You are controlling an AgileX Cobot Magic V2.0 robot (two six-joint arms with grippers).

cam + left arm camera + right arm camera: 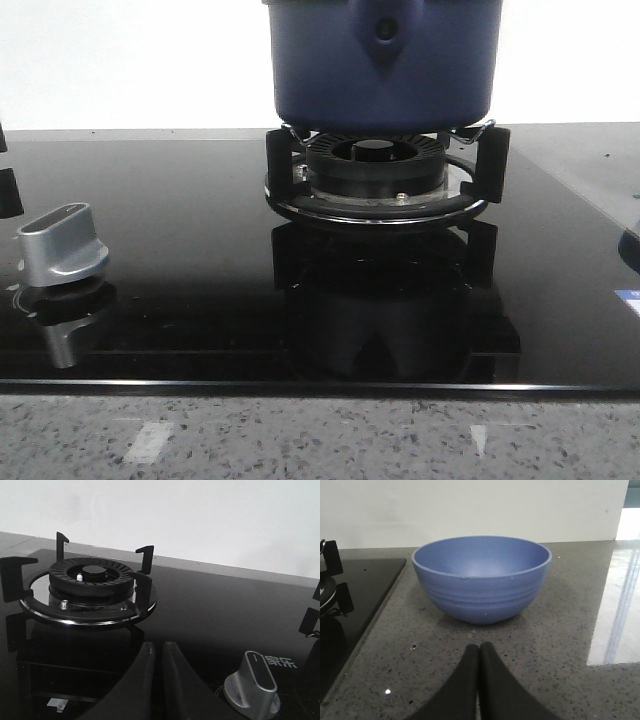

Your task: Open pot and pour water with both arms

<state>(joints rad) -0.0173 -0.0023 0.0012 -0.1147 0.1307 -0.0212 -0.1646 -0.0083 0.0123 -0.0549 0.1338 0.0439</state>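
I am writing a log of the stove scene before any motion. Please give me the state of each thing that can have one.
Pot: upright on the burner supports; top out of view, lid cannot be told.
Empty burner: no flame, nothing on it.
Blue bowl: upright on the stone counter, a few droplets on it.
Silver knob: setting cannot be told.
Left tool: shut, empty.
Right tool: shut, empty.

Matte pot (380, 65) on glossy (mirror-like) black glass cooktop (180, 260).
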